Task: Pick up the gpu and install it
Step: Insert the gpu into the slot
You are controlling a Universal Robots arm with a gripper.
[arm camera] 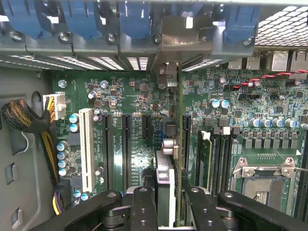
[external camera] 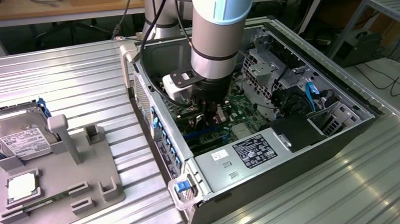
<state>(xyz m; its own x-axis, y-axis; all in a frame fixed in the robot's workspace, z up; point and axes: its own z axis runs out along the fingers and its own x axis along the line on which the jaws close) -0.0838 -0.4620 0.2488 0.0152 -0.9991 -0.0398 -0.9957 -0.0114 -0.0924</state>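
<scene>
My gripper (external camera: 210, 114) reaches down into the open computer case (external camera: 338, 135), over the green motherboard (arm camera: 134, 96). In the wrist view its black fingers (arm camera: 144, 209) are shut on the gpu (arm camera: 166, 175), a thin card seen edge-on. The card runs from the fingers toward the case's rear slot openings, where its silver metal bracket (arm camera: 167, 74) stands. It lies along the board between two black expansion slots (arm camera: 126, 149) (arm camera: 186, 144). I cannot tell whether its edge sits in a slot.
A white slot (arm camera: 86, 149), a braided cable bundle (arm camera: 21, 118) and the CPU socket (arm camera: 262, 185) flank the card. In the exterior view a grey fixture (external camera: 93, 169) holds a silver hard drive (external camera: 20, 134) and a square CPU chip (external camera: 22, 185). The power supply (external camera: 253, 150) fills the case's near end.
</scene>
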